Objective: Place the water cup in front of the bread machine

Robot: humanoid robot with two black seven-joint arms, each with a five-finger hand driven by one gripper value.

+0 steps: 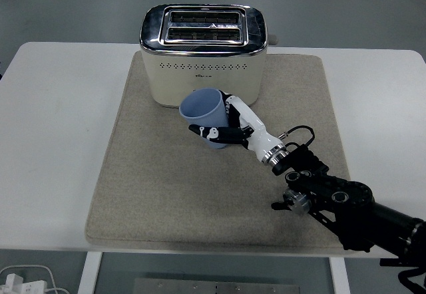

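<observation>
Fingers of my right hand (233, 129) wrap the blue water cup (205, 113) from its right side, thumb across the front, so the mouth stays clear. I hold it over the beige mat (153, 194), just in front of the cream bread machine (204, 54), tipped a little toward the left. That tilt, I judge, should be levelled before I set it down, or it may topple.
</observation>
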